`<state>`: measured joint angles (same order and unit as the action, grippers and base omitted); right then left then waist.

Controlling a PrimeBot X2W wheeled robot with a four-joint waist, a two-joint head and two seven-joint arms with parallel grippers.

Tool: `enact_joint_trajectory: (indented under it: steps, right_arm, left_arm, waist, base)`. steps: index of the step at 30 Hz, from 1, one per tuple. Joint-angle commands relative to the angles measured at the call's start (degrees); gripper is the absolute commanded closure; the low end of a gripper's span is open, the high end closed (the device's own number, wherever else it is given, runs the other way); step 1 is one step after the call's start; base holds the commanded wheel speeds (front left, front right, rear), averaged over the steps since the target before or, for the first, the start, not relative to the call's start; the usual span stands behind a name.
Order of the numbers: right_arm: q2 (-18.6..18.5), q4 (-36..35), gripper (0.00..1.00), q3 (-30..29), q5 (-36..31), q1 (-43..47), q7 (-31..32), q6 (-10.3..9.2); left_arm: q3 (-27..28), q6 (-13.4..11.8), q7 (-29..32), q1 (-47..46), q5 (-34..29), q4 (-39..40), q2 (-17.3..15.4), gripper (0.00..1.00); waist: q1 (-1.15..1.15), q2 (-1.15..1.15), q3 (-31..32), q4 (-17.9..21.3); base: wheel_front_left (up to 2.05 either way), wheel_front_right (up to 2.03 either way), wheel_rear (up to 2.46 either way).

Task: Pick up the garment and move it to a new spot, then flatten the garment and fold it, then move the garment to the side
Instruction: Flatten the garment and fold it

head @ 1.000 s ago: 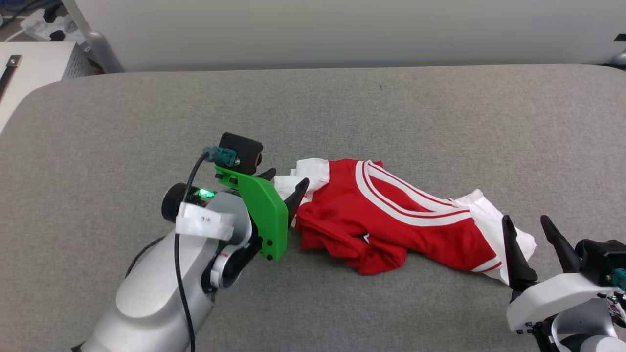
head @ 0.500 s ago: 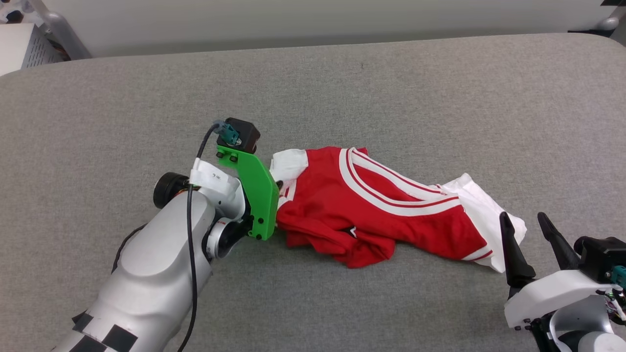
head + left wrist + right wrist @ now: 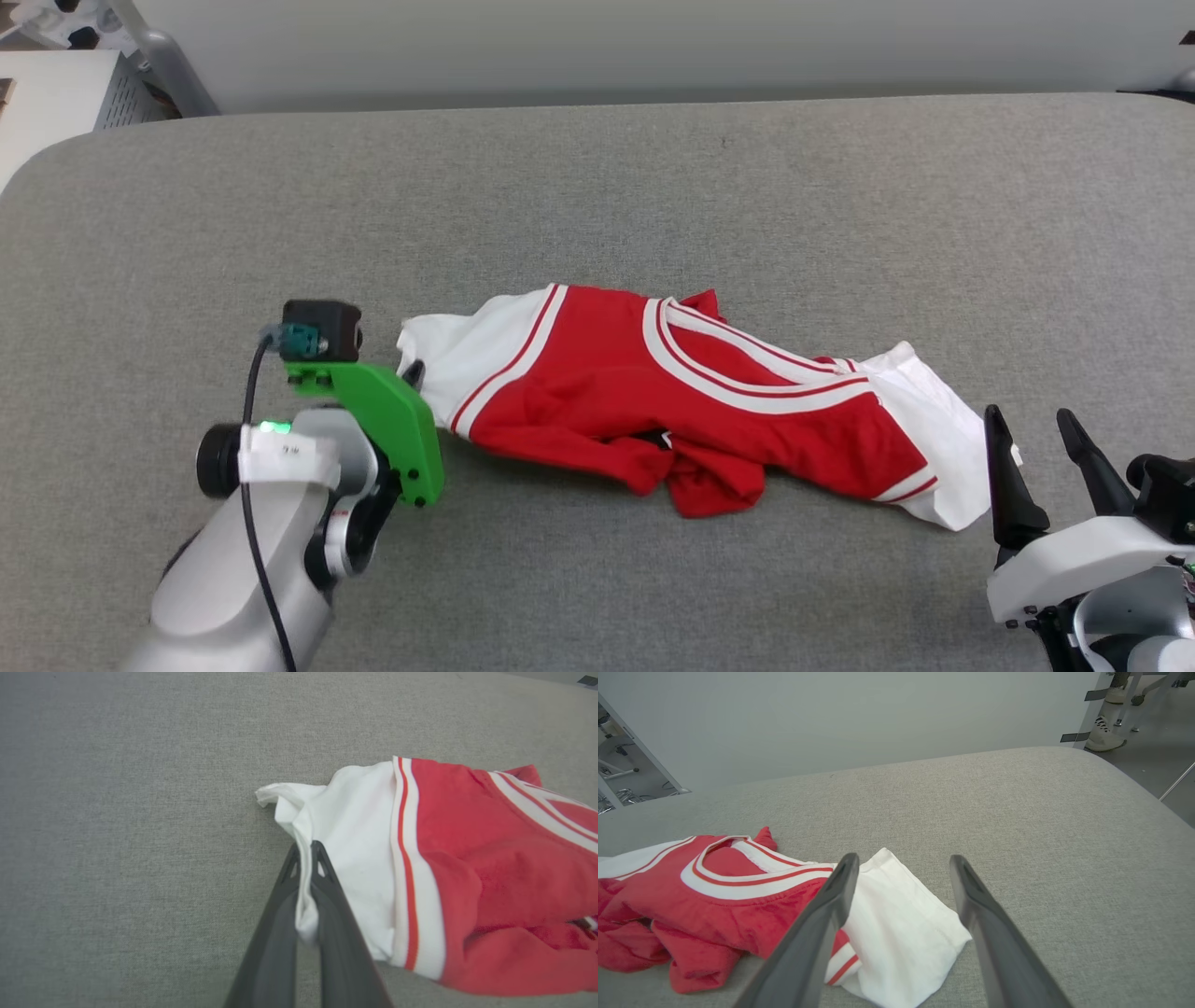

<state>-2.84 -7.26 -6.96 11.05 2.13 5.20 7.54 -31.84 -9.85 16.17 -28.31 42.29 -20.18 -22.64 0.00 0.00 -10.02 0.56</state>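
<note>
- now the grey table (image 3: 597, 187) carries the red shirt (image 3: 691, 401), crumpled at its middle and drawn out longer than a second ago.
- left claw (image 3: 306, 851), apart before, has clamped on the shirt's white sleeve (image 3: 355, 826) and tugged it outward.
- right claw (image 3: 1027, 415) stays apart beside the shirt's other end; no lift is ready.

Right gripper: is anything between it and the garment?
Nothing. In the right wrist view the white sleeve of the garment lies uncovered between the fingers of the open right gripper.
</note>
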Motion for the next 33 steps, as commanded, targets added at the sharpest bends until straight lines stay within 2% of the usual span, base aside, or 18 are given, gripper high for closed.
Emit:
enact_joint_trajectory:
  steps: [1, 6, 10, 11, 14, 15, 16, 20, 27, 33]
  right_arm:
    - [0.0, 0.0, 0.0, -0.2, 0.4, -0.4, -0.3, -0.05]
    - [0.0, 0.1, 0.0, -0.4, 0.3, -0.2, -0.1, -0.05]
    - [0.0, 0.1, 0.0, -0.3, 0.2, 0.0, 0.2, -0.05]
    - [0.0, 0.1, 0.0, -0.1, 0.1, 0.4, 0.4, -0.05]
    - [0.0, -0.1, 0.0, -0.2, 0.2, 0.7, 0.7, -0.05]
    - [0.0, -0.2, 0.0, -0.2, 0.1, 0.8, 0.9, -0.05]
    - [0.0, -0.3, 0.0, -0.2, 0.1, 0.9, 1.0, -0.05]
    - [0.0, -0.6, 0.0, -0.4, 0.0, 1.4, 1.4, -0.05]
    - [0.0, -0.8, 0.0, -1.4, 0.2, 2.2, 2.2, -0.05]
    - [0.0, -0.1, 0.0, -2.5, 0.7, 2.3, 3.7, -0.05]
  left_arm:
    - [0.8, -1.1, -1.2, 2.9, 0.9, 1.3, -0.5, 1.0]
    - [3.0, -5.3, -4.8, 13.1, 2.8, 6.5, -0.8, 1.0]
    - [4.1, -7.7, -6.8, 20.8, 4.7, 9.3, -0.3, 1.0]
    - [4.8, -9.2, -8.2, 25.9, 6.2, 10.4, 0.5, 1.0]
    - [4.6, -8.6, -8.4, 27.4, 7.1, 10.7, 1.2, 1.0]
    - [4.8, -8.7, -9.0, 27.6, 7.2, 10.8, 1.4, 0.37]
    - [5.1, -9.0, -9.4, 27.8, 7.3, 10.8, 1.6, 0.0]
    - [5.7, -9.9, -11.7, 27.8, 6.0, 11.6, 1.2, 0.0]
    - [7.2, -12.1, -20.9, 26.7, -1.1, 17.7, -1.9, 0.0]
    - [7.3, -13.9, -25.8, 26.6, -5.9, 23.6, -3.5, 0.0]
  waist:
    - [0.0, 0.0, 0.4, -0.6]
    - [0.0, 0.0, 1.3, -1.3]
    - [0.0, 0.0, 2.4, -1.3]
    - [0.0, 0.0, 3.5, -1.4]
    - [0.0, 0.0, 4.1, -1.5]
    - [0.0, 0.0, 4.4, -1.5]
    - [0.0, 0.0, 4.7, -1.5]
    - [0.0, 0.0, 6.0, -1.4]
    - [0.0, 0.0, 7.9, -1.5]
    - [0.0, 0.0, 8.4, -1.7]
  base:
    - [0.0, 0.0, 0.0]
    - [0.0, 0.0, 0.0]
    - [0.0, 0.0, 0.0]
    - [0.0, 0.0, 0.0]
    - [0.0, 0.0, 0.0]
    - [0.0, 0.0, 0.0]
    - [0.0, 0.0, 0.0]
    - [0.0, 0.0, 0.0]
    - [0.0, 0.0, 0.0]
    - [0.0, 0.0, 0.0]
